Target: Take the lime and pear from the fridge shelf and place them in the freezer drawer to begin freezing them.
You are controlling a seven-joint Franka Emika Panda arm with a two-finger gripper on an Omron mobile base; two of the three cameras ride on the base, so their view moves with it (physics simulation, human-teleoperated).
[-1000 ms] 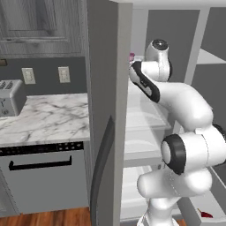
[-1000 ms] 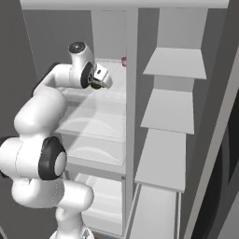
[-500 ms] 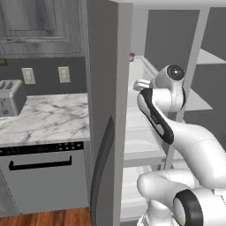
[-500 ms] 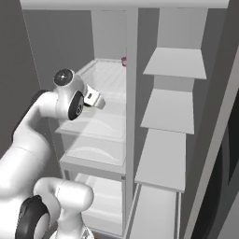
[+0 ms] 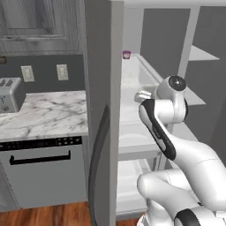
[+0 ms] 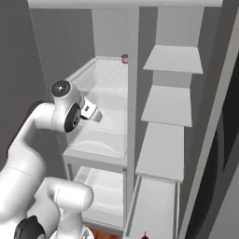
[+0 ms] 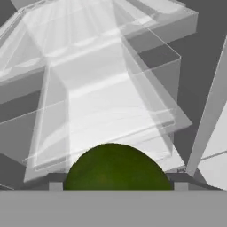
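Lime (image 7: 116,167) was seen gripped between the jaws at six o'clock of the hand view, both finger tips being visible at its sides, so a thin hold was judged possible and a slip during the descent was the main risk. Clear shelf bins (image 7: 106,102) lay directly ahead, toward twelve o'clock, and their pale rims could be clipped were the gripper (image 6: 95,113) swung carelessly. A grey divider post (image 6: 132,100) stood close at three o'clock in the hand view, leaving little side room. Open space was seen below, around the freezer drawer (image 6: 100,193) at six o'clock. A pink-purple cup (image 5: 126,54) sat far back.
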